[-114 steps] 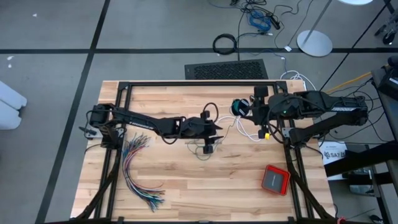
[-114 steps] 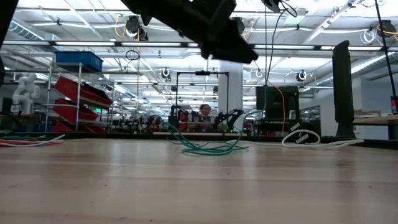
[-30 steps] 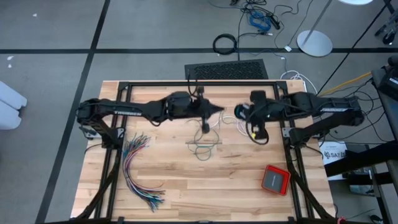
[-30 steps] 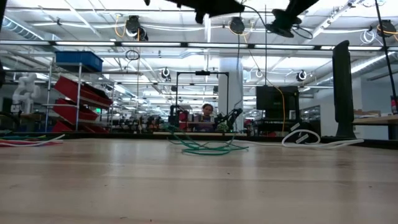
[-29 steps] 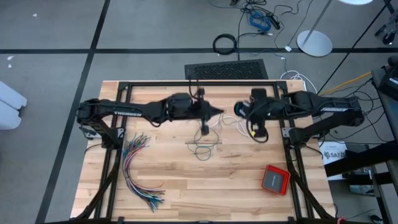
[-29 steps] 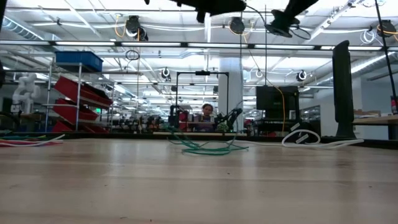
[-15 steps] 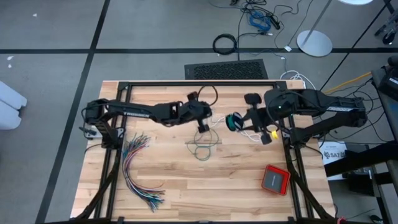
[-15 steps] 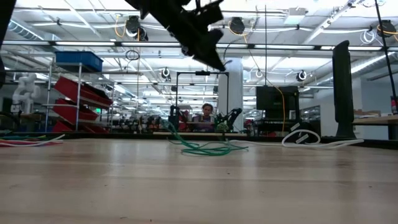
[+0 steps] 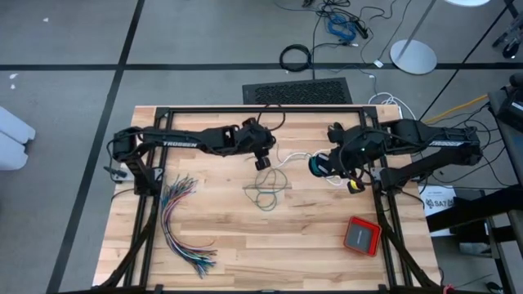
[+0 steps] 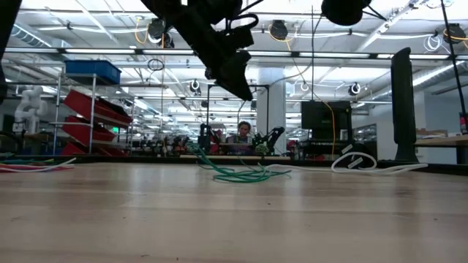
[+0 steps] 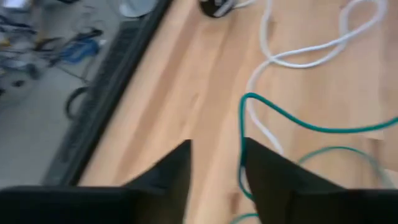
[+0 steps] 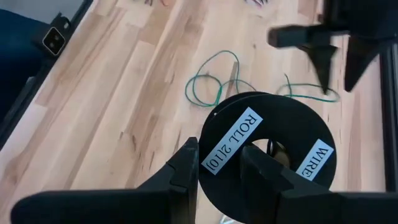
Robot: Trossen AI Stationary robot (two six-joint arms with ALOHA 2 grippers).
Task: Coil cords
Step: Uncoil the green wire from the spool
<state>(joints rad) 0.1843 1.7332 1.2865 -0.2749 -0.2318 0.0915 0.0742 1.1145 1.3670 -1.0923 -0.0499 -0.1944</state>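
The green cord (image 9: 265, 193) lay in loose, open loops near the middle of the surface (image 9: 212, 261), just toward the near edge from the left hand (image 9: 261, 159). A white cord (image 9: 296, 155) ran from that area toward the right edge. No black cord could be picked out with certainty.

Handling, as a judgement: the green cord appeared thin, light and limp. It would likely slide on the wood and spring out of any loop not pinned down. The best hold was probably a raised bend of a loop, or a free end (neither end could be located in these views).

The left hand hung above the surface, toward the far edge from the loops. Its fingers stood apart with nothing between them.

The right hand (image 12: 217, 152) hung nearer the right edge, closed on a black spool (image 12: 267, 149) bearing white labels. What was wound on the spool was wire, by its label.

A red box (image 9: 362, 235) sat near the near right corner. Its contents were not visible.
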